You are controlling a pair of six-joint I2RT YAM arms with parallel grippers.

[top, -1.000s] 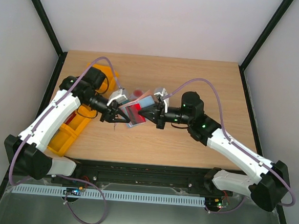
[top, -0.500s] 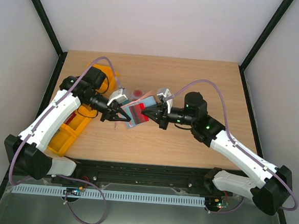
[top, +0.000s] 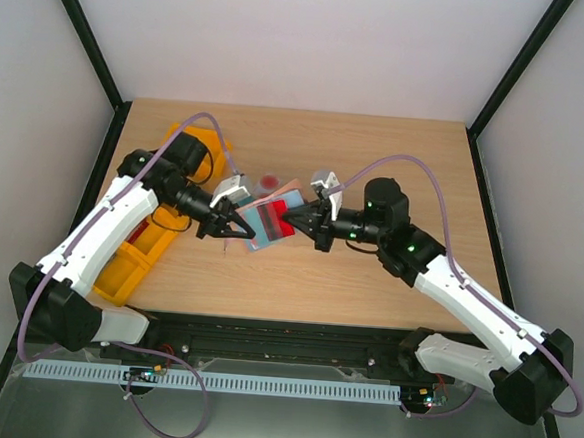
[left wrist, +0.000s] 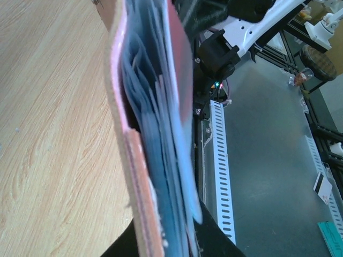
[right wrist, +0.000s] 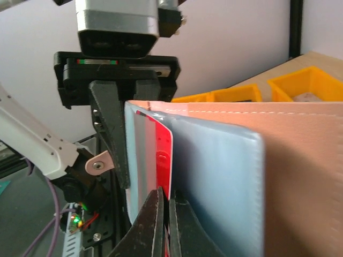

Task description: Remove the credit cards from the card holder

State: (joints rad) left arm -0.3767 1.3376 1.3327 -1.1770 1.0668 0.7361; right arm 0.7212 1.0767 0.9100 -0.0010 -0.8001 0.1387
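Orange bins (top: 129, 260): well left of the card holder (top: 265, 220), at the counter (top: 397, 156) edge. Left claw (top: 233, 225): clenched on the card holder's left edge, apparently keeping it clear of the counter. Card holder: open, peach-pink outside, grey-blue sleeves inside, slung between both claws. Clear cup or jar with red round mark (top: 267, 183): seemingly standing on the counter just behind the card holder. Red card (right wrist: 164, 155): standing partly out of a clear sleeve on the card holder's right side. Right claw (right wrist: 163, 210): pinched on that card's edge. Hazards: sleeve friction may drag the card holder from the left claw; the thin-edge grip may slip; sleeve plastic may be caught with the card. Counter: light wood grain. Room: pale walls (top: 285, 38), black frame posts.
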